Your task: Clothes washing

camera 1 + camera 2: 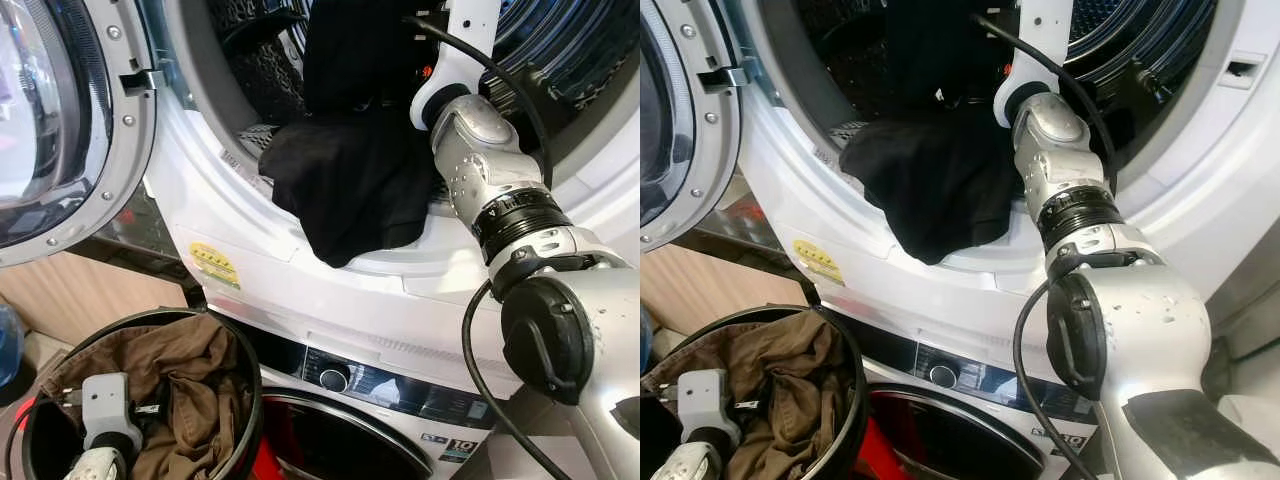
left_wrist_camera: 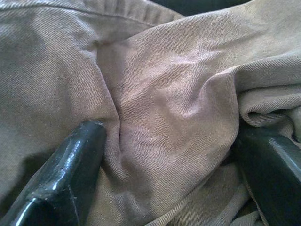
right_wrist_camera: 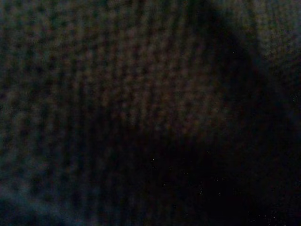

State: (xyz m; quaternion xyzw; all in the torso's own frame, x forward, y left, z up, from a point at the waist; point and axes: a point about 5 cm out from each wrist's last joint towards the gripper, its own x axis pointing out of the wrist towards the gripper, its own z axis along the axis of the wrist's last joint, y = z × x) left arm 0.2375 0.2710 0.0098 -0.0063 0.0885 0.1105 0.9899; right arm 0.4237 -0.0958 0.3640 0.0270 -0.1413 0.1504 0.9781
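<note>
Left wrist view: left end effector (image 2: 164,160) spread wide, black fingers (image 2: 70,174) pressed into crumpled brown cotton garment (image 2: 169,103), a fold between them, not clamped. Head views: that garment lies in a round black laundry basket (image 1: 245,400) on the floor, the left wrist down inside it. Right arm (image 1: 500,200) reaches into the white upper washing machine drum (image 1: 1120,60); its end effector is hidden, state cannot be told. Black cloth garment (image 1: 350,190) drapes over the drum's lower rim, partly inside. Round door (image 1: 60,120) stands open left.
</note>
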